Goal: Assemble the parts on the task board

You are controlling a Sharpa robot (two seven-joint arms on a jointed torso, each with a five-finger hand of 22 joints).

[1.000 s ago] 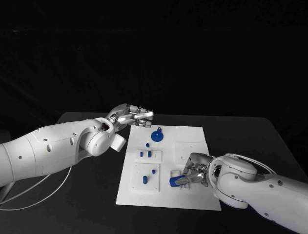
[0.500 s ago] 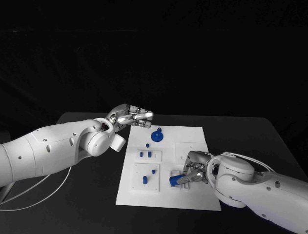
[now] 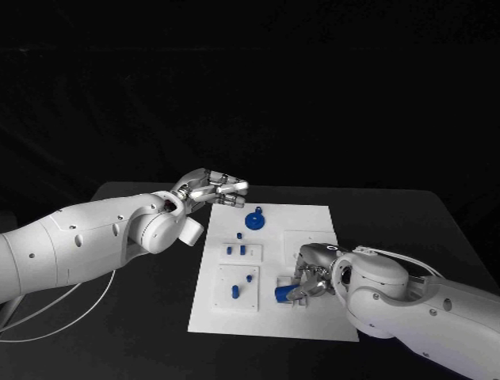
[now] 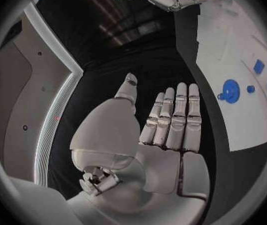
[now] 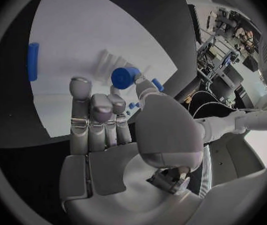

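Right hand (image 3: 308,279): pinching blue cylinder (image 3: 284,294) over task board (image 3: 318,321), near edge. Left hand (image 3: 212,188): fingers straight, together, holding nothing, beside board's far corner.

This looks like a robotics lab or test room. A black surface (image 3: 146,348) stands before a black backdrop, and a white task board (image 3: 318,218) set with small blue parts (image 3: 254,219) lies on it like a bench fixture. Past the surface's edge, the right wrist view catches cluttered racks of equipment (image 5: 224,32) and looping cables (image 5: 203,99).
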